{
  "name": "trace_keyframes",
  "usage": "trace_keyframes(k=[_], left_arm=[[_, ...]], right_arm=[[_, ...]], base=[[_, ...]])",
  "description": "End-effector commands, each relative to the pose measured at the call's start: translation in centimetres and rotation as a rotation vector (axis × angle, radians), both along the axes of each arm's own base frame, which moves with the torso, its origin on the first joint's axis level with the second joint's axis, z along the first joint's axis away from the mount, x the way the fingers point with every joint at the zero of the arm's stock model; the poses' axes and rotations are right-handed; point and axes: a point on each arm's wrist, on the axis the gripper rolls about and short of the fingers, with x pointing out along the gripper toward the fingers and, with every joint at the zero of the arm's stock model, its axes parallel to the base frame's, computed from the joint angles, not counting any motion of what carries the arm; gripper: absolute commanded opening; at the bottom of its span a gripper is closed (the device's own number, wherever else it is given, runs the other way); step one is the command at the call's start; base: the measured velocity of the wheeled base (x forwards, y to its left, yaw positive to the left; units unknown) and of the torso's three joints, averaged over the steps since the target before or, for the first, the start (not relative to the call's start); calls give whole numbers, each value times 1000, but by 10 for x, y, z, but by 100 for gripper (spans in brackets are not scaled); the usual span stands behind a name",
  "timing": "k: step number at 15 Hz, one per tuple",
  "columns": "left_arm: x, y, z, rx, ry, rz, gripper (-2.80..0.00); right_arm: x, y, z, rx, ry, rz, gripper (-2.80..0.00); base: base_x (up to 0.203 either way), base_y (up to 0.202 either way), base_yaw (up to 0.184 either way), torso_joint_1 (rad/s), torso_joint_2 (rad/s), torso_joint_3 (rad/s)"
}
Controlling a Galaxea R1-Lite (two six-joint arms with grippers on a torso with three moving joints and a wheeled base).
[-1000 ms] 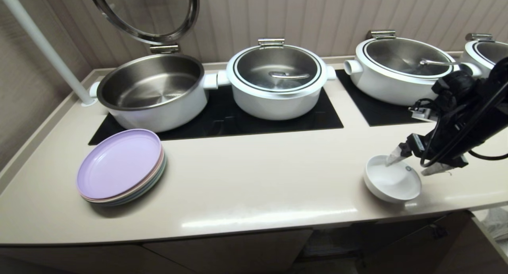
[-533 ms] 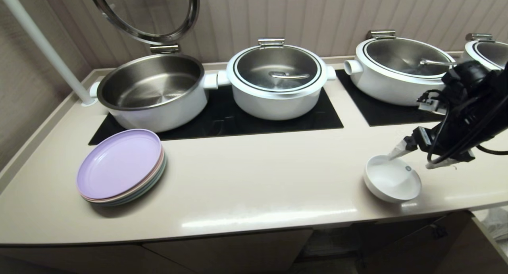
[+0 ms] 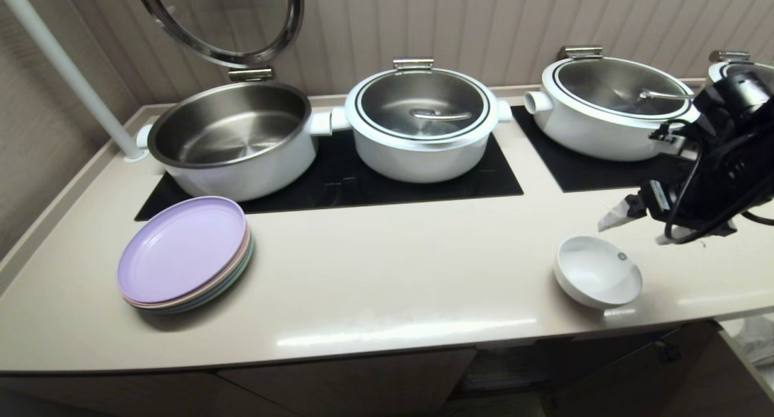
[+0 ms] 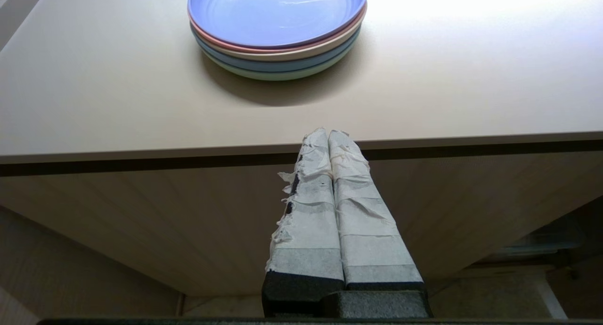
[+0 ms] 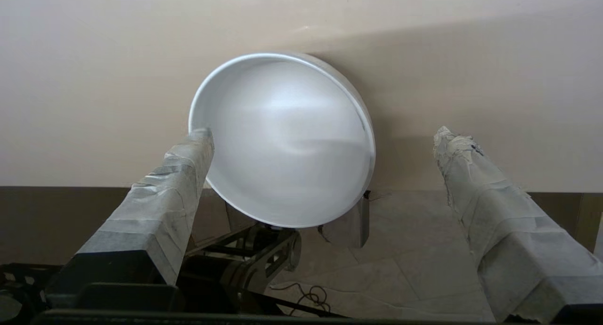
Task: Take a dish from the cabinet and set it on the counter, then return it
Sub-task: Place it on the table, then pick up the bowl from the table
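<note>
The right tool (image 3: 635, 229) hovers with its fingers spread wide and empty, the dish (image 3: 597, 272) sitting just below it on the counter (image 3: 387, 284) near the front edge. Behind the tool stand white pots (image 3: 604, 103) on a black cooktop (image 3: 580, 169) — a plate stack (image 3: 181, 254) lies well off. The left tool (image 4: 330, 141), fingers pressed together, sits below the counter edge.

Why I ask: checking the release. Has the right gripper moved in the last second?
Yes. The right gripper, open, rose off the dish straight up.
</note>
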Motion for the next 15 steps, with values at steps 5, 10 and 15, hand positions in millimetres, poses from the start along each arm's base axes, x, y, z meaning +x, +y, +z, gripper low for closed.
trace_keyframes(k=[5, 10, 15], left_arm=[[0, 0, 0, 0, 0, 1, -280], [0, 0, 0, 0, 0, 1, -280], [0, 0, 0, 0, 0, 1, -280]], right_arm=[[-26, 1, 15, -6, -52, 10, 0], [-52, 2, 14, -13, -85, 9, -280], [-76, 7, 21, -42, -186, 69, -280]], base=[[0, 0, 0, 0, 0, 0], [0, 0, 0, 0, 0, 0], [0, 0, 0, 0, 0, 0]])
